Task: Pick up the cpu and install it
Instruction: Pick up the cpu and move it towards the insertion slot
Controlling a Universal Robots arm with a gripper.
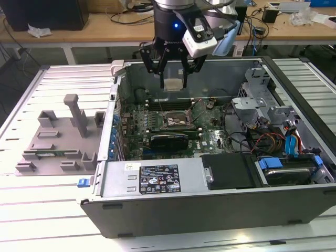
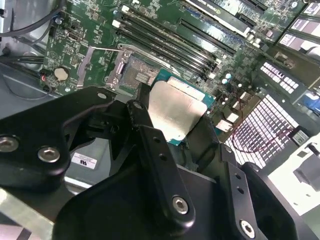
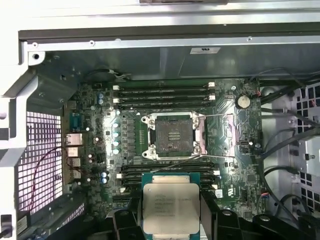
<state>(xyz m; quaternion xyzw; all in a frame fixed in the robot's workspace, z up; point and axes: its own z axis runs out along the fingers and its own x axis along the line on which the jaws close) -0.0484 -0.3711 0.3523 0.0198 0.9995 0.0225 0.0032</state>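
The end effector (image 1: pixel 173 85) clamps the cpu (image 3: pixel 171 207) by two opposite edges, silver plate up and level, likely so it can seat flat. The cpu hangs well above the empty socket (image 3: pixel 173 136), which lies uncovered inside the open computer case (image 1: pixel 157 181), ready to receive it.

Slatted table (image 1: pixel 47 220): computer case (image 1: pixel 210 210), perhaps plastic fixture (image 1: pixel 58 142)
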